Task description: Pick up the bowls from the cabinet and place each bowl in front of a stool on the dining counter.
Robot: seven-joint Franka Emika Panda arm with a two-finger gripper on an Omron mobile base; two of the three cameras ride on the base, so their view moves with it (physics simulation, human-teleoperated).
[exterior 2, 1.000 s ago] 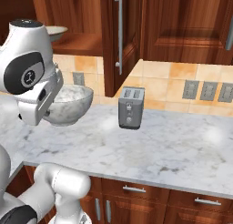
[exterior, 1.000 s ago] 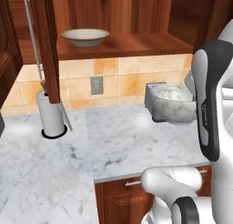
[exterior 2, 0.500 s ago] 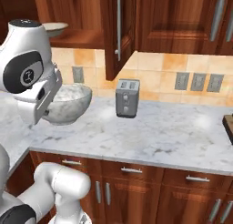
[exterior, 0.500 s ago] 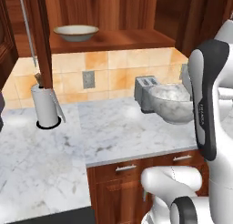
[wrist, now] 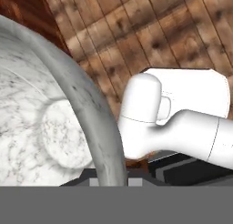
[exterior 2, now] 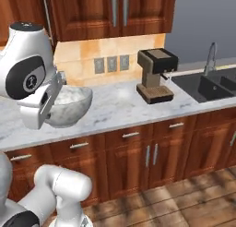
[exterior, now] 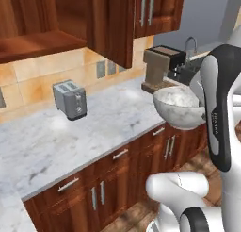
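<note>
A deep grey-white marbled bowl (exterior: 179,106) hangs in the air in front of the wall counter, just off its edge. My gripper (wrist: 111,176) is shut on the bowl's rim (wrist: 98,123), which runs down between the fingertips in the hand view. The right base view has the white hand (exterior 2: 44,106) at the left side of the bowl (exterior 2: 69,106). The cabinet (exterior: 33,42) with its wooden door (exterior: 113,23) swung out is at the upper left. The stool and the dining counter are out of view.
On the marble wall counter (exterior: 94,127) stand a silver toaster (exterior: 70,100) and a brown coffee machine (exterior 2: 156,76). A dark sink (exterior 2: 207,83) with a faucet lies to the right. Below run base cabinets (exterior 2: 138,157) with silver handles, then wooden floor (exterior 2: 184,198).
The whole picture has swung rightward along the wall counter, so the camera has moved. The toaster has slid left, and the coffee machine and sink have come into view. The bowl stays gripped.
</note>
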